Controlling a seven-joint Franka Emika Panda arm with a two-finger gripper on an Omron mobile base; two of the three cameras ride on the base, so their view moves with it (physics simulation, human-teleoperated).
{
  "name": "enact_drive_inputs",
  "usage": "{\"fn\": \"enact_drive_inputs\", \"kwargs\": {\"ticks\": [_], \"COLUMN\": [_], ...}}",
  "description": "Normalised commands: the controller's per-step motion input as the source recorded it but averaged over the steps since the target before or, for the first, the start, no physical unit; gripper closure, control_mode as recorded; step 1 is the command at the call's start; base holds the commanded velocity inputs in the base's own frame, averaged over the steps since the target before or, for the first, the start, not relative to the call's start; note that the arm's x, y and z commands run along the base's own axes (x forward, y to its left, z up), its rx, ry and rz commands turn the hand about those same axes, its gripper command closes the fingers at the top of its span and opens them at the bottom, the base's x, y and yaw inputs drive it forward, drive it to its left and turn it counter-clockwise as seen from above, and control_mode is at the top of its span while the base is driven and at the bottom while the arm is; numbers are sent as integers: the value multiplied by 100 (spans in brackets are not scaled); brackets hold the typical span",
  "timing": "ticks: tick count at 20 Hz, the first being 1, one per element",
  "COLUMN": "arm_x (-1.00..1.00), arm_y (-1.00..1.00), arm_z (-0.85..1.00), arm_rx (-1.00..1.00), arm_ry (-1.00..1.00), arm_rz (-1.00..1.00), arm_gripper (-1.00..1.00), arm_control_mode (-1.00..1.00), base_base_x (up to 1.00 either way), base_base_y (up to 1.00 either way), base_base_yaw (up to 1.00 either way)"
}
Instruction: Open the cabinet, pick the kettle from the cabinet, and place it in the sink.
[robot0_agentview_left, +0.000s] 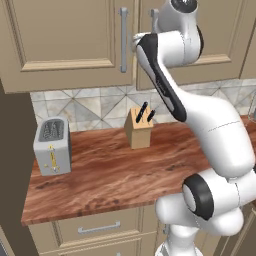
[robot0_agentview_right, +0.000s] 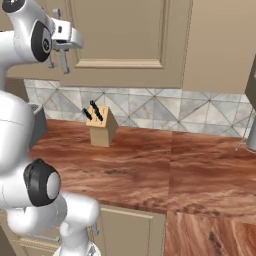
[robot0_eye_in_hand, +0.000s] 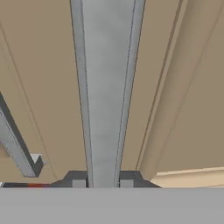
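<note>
The beige cabinet (robot0_agentview_left: 70, 35) hangs above the counter with both doors closed. My gripper (robot0_eye_in_hand: 103, 183) is up at the right door's long grey bar handle (robot0_eye_in_hand: 107, 87). That bar runs straight between my two dark fingertips (robot0_eye_in_hand: 78, 182), which press on its sides. From the right base view the hand (robot0_agentview_right: 62, 45) sits against the same handle on the door (robot0_agentview_right: 120, 30). The left door's handle (robot0_agentview_left: 123, 40) stands free beside my wrist. The kettle is hidden behind the closed doors. The sink is out of view.
On the wooden counter (robot0_agentview_left: 115, 175) stand a boxy grey toaster (robot0_agentview_left: 51, 146) at the left and a knife block (robot0_agentview_left: 138, 127) against the tiled backsplash. Lower drawers (robot0_agentview_left: 97, 229) sit under the counter's front edge.
</note>
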Motion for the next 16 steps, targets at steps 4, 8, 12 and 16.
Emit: {"fn": "enact_drive_inputs", "kwargs": {"ticks": [4,8,12,16], "arm_x": [-54,-48,-44,-47], "arm_y": [-43,-47,-51,-56], "arm_z": [0,0,0,0], "arm_rx": [6,7,7,6], "arm_ry": [1,4,6,5], "arm_rz": [3,4,4,4], "arm_gripper": [100,100,100,100], "arm_control_mode": [-100,-100,-100,-100], "base_base_x": [0,0,0,0], "base_base_y": [0,0,0,0], "base_base_yaw": [0,0,0,0]}}
